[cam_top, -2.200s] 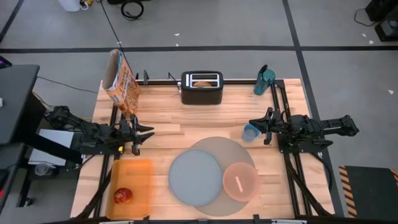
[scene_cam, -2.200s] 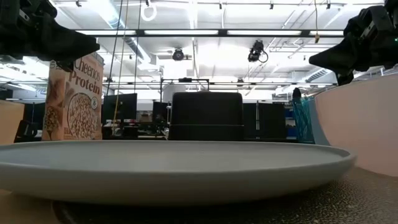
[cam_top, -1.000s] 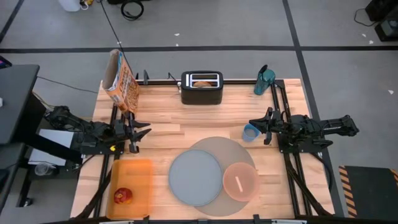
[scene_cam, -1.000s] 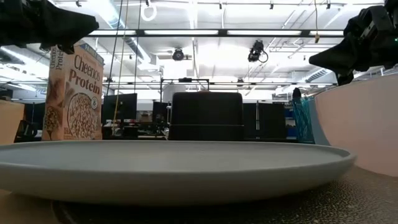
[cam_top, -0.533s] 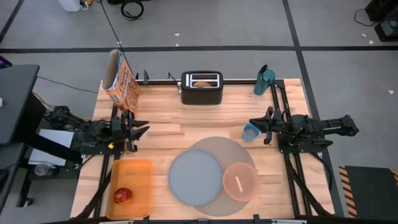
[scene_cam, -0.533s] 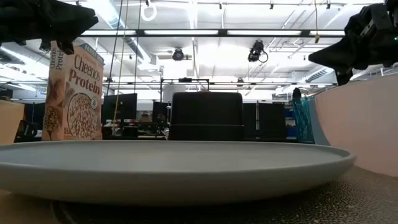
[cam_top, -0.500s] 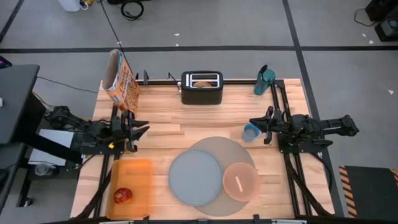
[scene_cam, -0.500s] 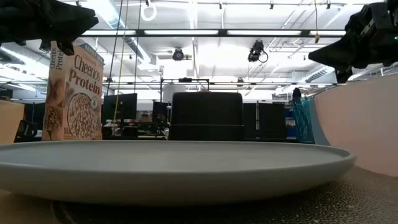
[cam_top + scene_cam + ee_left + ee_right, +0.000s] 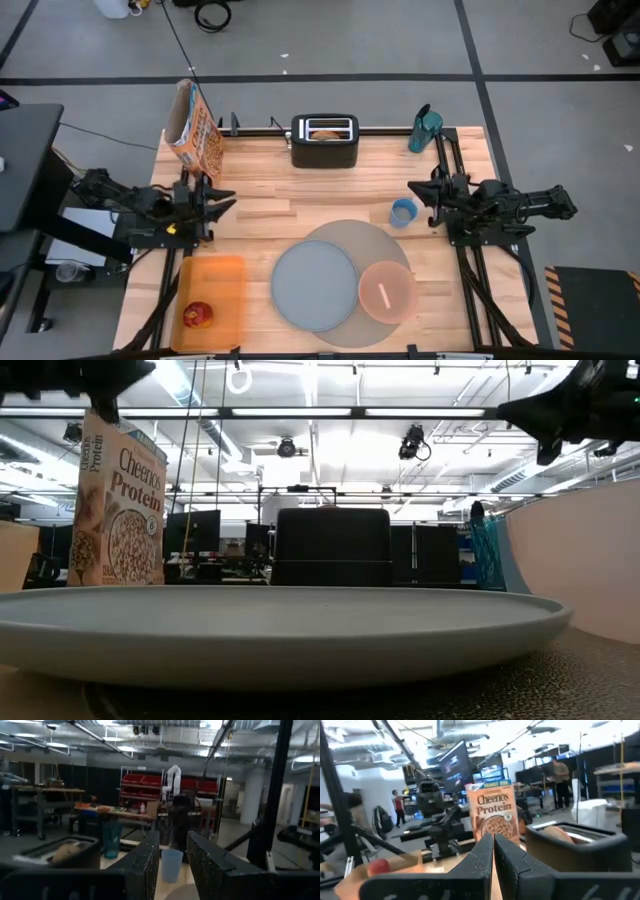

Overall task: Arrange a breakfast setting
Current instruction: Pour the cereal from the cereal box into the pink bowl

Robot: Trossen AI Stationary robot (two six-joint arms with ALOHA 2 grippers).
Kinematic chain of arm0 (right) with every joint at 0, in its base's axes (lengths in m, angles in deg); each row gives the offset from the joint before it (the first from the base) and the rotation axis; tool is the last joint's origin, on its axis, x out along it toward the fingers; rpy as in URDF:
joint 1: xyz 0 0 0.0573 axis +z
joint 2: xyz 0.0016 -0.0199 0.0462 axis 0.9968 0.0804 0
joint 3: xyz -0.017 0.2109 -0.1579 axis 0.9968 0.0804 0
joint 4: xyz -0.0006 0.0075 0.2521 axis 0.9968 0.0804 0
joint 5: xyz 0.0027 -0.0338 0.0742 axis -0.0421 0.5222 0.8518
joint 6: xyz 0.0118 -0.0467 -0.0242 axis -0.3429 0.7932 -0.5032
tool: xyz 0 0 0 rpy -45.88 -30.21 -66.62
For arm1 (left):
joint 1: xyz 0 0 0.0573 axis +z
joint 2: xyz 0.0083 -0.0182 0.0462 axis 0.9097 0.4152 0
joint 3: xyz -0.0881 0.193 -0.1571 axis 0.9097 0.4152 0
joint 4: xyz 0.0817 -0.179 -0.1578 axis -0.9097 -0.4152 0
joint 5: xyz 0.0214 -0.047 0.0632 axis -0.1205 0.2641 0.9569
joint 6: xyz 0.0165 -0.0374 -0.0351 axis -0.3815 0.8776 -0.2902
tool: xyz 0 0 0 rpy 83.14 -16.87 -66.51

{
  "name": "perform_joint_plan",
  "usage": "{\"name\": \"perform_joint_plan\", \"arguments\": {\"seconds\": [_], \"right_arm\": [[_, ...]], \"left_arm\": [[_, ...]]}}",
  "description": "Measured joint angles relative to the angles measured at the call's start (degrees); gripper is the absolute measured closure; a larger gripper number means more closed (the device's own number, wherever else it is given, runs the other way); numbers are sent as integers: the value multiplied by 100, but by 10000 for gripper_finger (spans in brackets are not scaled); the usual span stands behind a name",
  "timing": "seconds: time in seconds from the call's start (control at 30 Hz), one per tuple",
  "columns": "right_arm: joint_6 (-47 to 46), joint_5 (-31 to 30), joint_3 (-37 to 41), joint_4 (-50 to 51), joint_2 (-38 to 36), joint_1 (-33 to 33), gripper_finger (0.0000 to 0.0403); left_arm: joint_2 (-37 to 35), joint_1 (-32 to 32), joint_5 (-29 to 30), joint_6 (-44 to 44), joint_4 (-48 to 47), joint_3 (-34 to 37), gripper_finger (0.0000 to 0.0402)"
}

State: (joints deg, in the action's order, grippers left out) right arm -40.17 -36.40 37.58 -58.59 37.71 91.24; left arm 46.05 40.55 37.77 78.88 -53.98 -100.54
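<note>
The round grey mat (image 9: 385,243) lies at the table's near middle, with the grey-blue plate (image 9: 313,285) and the pink bowl (image 9: 392,280) on it. The metal spoon (image 9: 383,295) lies in the bowl. The bagel (image 9: 324,133) sticks out of the black toaster (image 9: 323,152). The red fruit (image 9: 197,315) lies on the orange tray (image 9: 215,280). The teal tumbler (image 9: 425,128) stands at the far right. My left gripper (image 9: 230,198) is open and empty, in the air at the left. My right gripper (image 9: 411,190) is shut and empty, above the right side.
A cereal box (image 9: 195,130) stands at the far left corner, with its top open. A small light-blue cup (image 9: 403,212) stands on the wood just far of the mat, below my right gripper. Bare wood lies between the toaster and the mat.
Both grippers have risen. My left gripper has gone almost straight up. My right gripper has stayed over the same spot. Nothing on the table has moved.
</note>
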Motion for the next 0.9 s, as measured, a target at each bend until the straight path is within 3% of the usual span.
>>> {"name": "perform_joint_plan", "arguments": {"seconds": [0.17, 0.37, 0.43, 0.57, 0.67, 0.77, 0.9], "right_arm": [[-34, 34, 0, -614, 0, 2, 380], [4, -441, -1, -1392, 15, 0, 380], [20, -535, -4, -1515, 15, -2, 380], [372, -173, -4, -1765, 24, 0, 380], [371, -431, -4, -1801, 24, -2, 384], [525, -451, -4, -1799, 26, -1, 393], [881, -296, -4, -2087, 26, -2, 395]], "left_arm": [[776, -153, 527, 271, -1641, -1369, 294], [1998, -419, 1254, 1523, -3818, -2905, 294], [2377, -526, 1362, 1808, -4269, -3332, 295], [3088, -783, 1414, 2174, -4886, -4120, 295], [3490, -998, 1470, 2635, -5552, -4585, 295], [3842, -1125, 1339, 3718, -6710, -4977, 295], [4187, -1248, 747, 5751, -8515, -5202, 295]]}}
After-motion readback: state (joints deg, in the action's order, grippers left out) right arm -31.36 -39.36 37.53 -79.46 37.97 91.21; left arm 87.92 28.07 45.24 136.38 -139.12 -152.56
